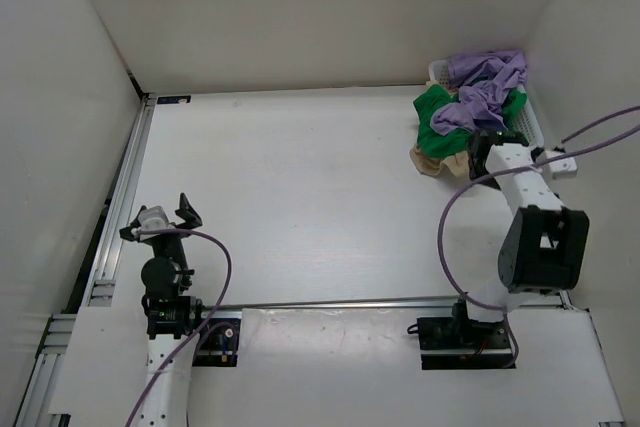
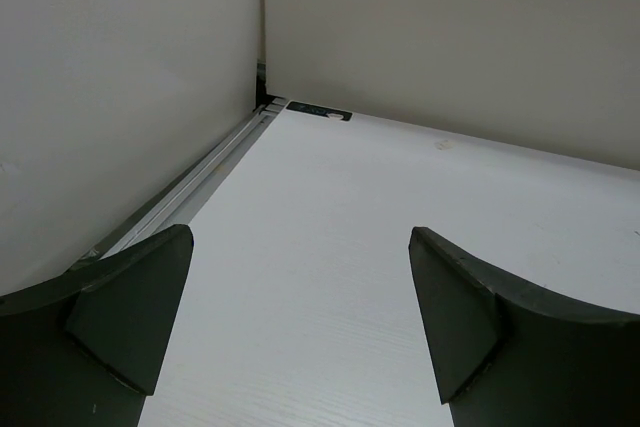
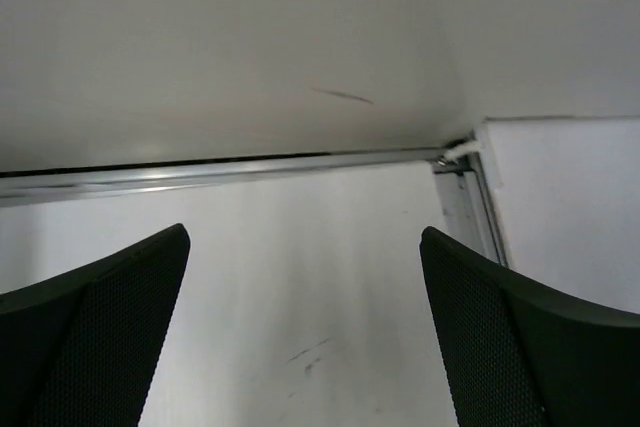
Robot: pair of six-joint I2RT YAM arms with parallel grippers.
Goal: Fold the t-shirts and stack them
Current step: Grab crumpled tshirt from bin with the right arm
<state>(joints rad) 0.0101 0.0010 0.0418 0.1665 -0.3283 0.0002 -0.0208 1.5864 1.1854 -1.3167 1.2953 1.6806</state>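
Note:
The t-shirts lie crumpled together at the far right of the table. The lavender one (image 1: pixel 485 87) is on top, spilling out of a white mesh basket (image 1: pixel 533 125). The green one (image 1: pixel 433 117) is under it, and a beige one (image 1: pixel 428 159) shows at the pile's near-left edge. My right gripper (image 1: pixel 479 155) hangs just at the near side of the pile. In the right wrist view it (image 3: pixel 302 237) stands open over bare table, with no shirt in sight. My left gripper (image 1: pixel 158 219) is at the near left, far from the shirts, and is open and empty (image 2: pixel 300 237).
White walls close the table in on the left, back and right. A metal rail (image 1: pixel 125 197) runs along the left edge and another (image 1: pixel 340 302) along the near edge. A purple cable (image 1: pixel 450 217) loops from the right arm over the table.

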